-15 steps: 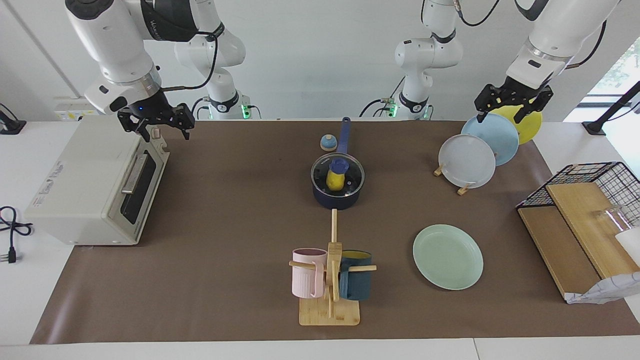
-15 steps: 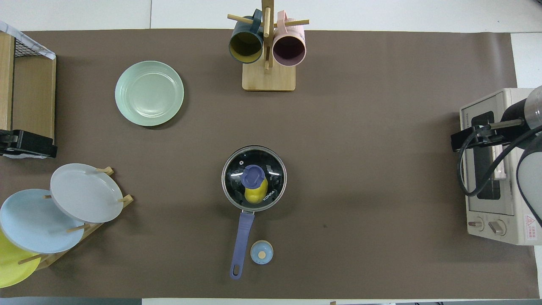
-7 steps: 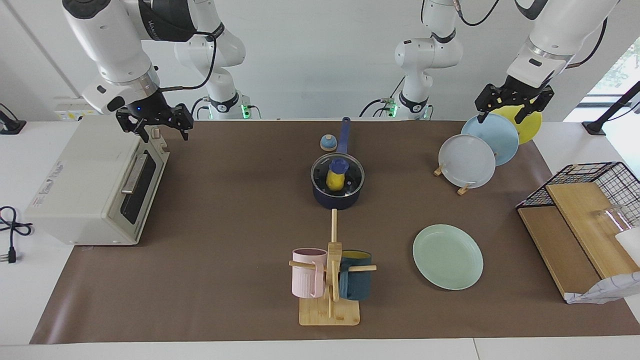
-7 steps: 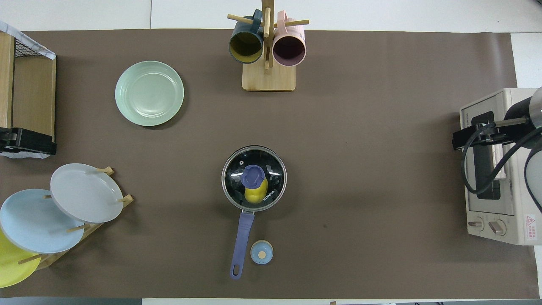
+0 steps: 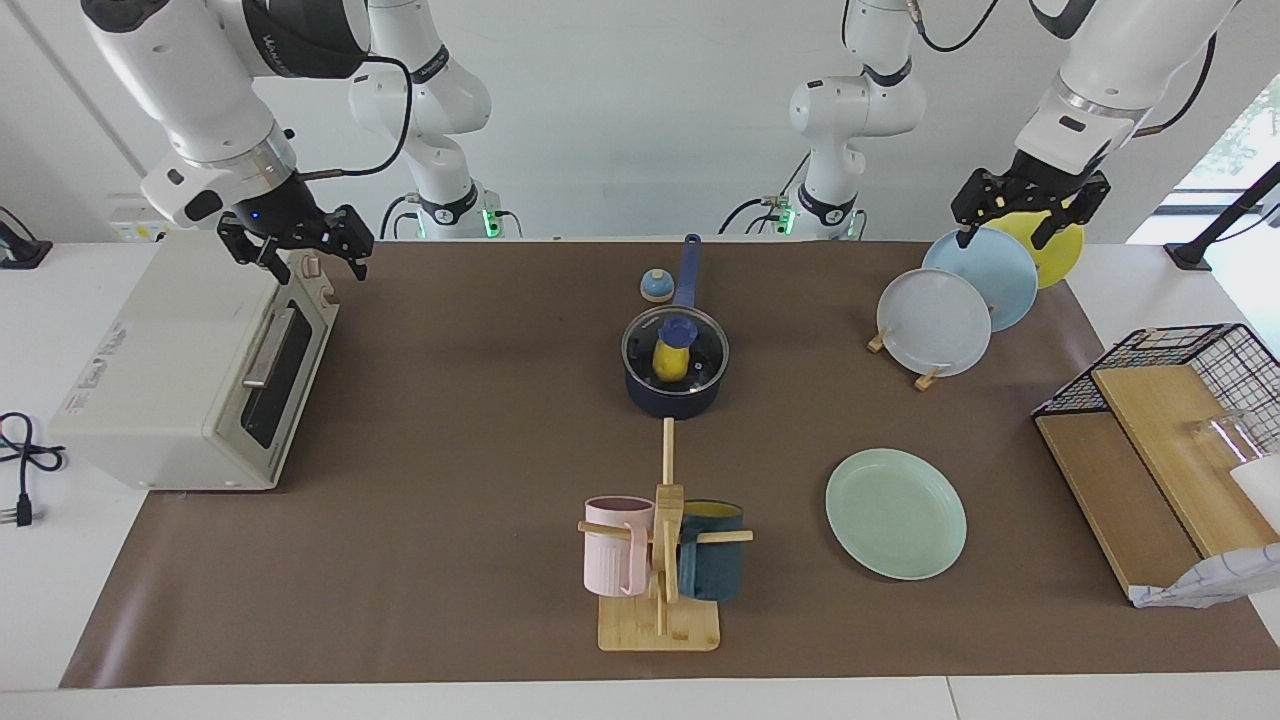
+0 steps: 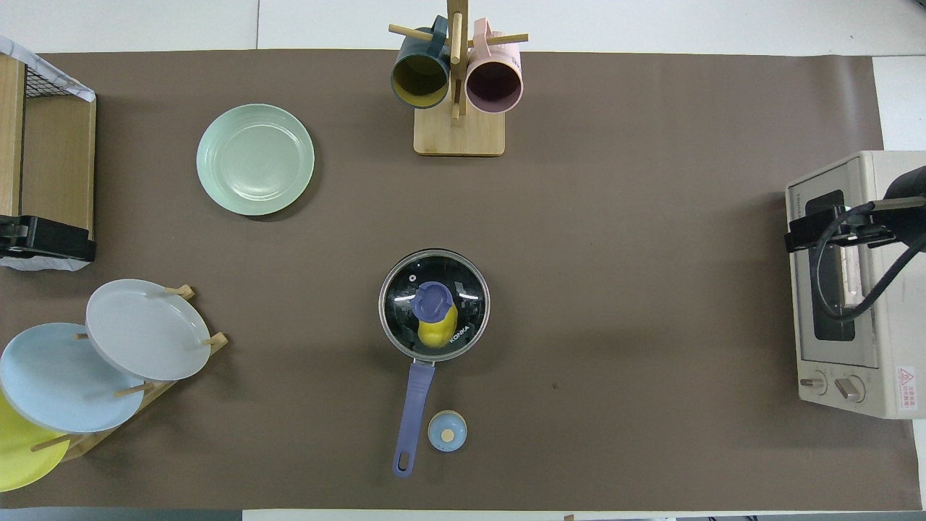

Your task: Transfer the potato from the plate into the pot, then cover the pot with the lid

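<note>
Glass lid (image 5: pixel 675 350) sat on the pot (image 5: pixel 672 392) over the potato (image 5: pixel 669 361), clear of both spread, empty end effectors, left (image 5: pixel 1013 215) and right (image 5: pixel 297 247), so retreating wide looked right.

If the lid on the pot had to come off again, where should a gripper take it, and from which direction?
Grip the blue knob at the centre of the lid, coming straight down from above. The lid lies flat on the pot, its glass and thin rim offer no hold, and the knob stands up clear.
</note>
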